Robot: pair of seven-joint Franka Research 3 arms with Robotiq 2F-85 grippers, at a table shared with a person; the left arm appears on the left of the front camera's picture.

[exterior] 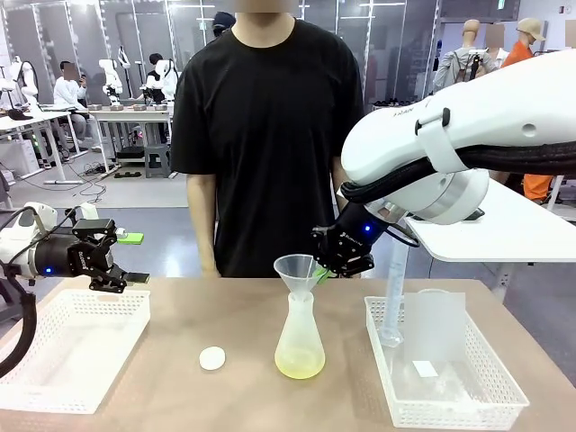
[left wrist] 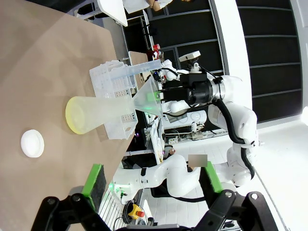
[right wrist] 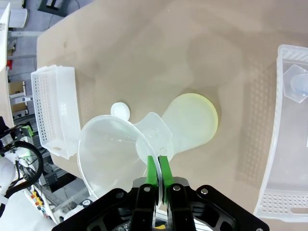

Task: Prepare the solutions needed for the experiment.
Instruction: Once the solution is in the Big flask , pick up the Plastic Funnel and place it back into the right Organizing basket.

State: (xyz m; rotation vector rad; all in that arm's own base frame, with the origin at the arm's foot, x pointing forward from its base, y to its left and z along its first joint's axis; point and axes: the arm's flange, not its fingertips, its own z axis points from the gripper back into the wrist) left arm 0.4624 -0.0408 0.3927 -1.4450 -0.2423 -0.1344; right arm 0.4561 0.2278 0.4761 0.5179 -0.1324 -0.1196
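Middle of the frame, the flask (exterior: 300, 335) stands on the table (exterior: 180, 396) with the solution (exterior: 300, 364) a pale yellow pool in its bottom. A funnel (exterior: 295, 267) sits in its neck, and the right gripper (exterior: 324, 270) is pinched tight on the funnel's rim. At far left, the left gripper (exterior: 135, 258) hangs with its fingers wide apart and empty, above a white basket (exterior: 54, 396). A cap (exterior: 212, 358) lies left of the flask.

**Table layout**

A frosted plastic conical flask (exterior: 299, 333) was stood mid-table, a clear plastic funnel (exterior: 295, 268) seated in its neck, pale yellow solution (exterior: 299, 364) lying in its bottom. A small white round cap (exterior: 212, 358) was laid just left of it. One white perforated plastic basket (exterior: 72, 346) was set at the left end, another basket (exterior: 459, 412) at the right, a clear graduated cylinder (exterior: 394, 297) stood inside it.
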